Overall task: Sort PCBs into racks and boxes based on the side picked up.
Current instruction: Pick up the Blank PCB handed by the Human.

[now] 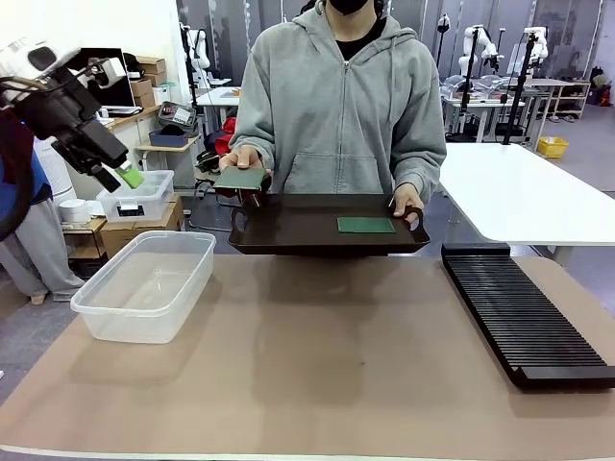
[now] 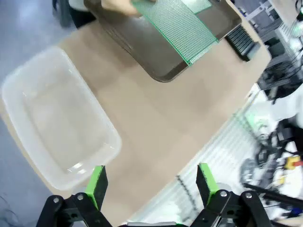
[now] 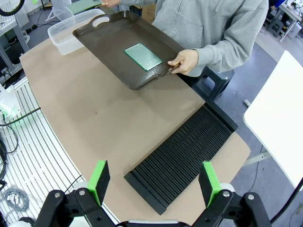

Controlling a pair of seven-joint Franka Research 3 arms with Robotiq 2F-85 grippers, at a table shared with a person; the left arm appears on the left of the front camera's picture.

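Observation:
A person at the far side holds a dark brown tray (image 1: 288,235) over the table edge. One green PCB (image 1: 365,225) lies flat on it, also seen as PCB (image 3: 143,56). The person's other hand lifts a second PCB (image 1: 240,178) above the tray's left end; its grid face shows on the PCB (image 2: 180,28). The clear box (image 1: 144,283) stands at the table's left, the black slotted rack (image 1: 524,317) at the right. My left gripper (image 1: 125,178) hangs open high above the box (image 2: 52,118). My right gripper (image 3: 154,182) is open above the rack (image 3: 184,156).
A brown mat (image 1: 317,365) covers the table between box and rack. A white table (image 1: 524,192) stands behind the rack at the right. Boxes and a small lidded clear container (image 1: 139,202) are stacked beyond the left edge.

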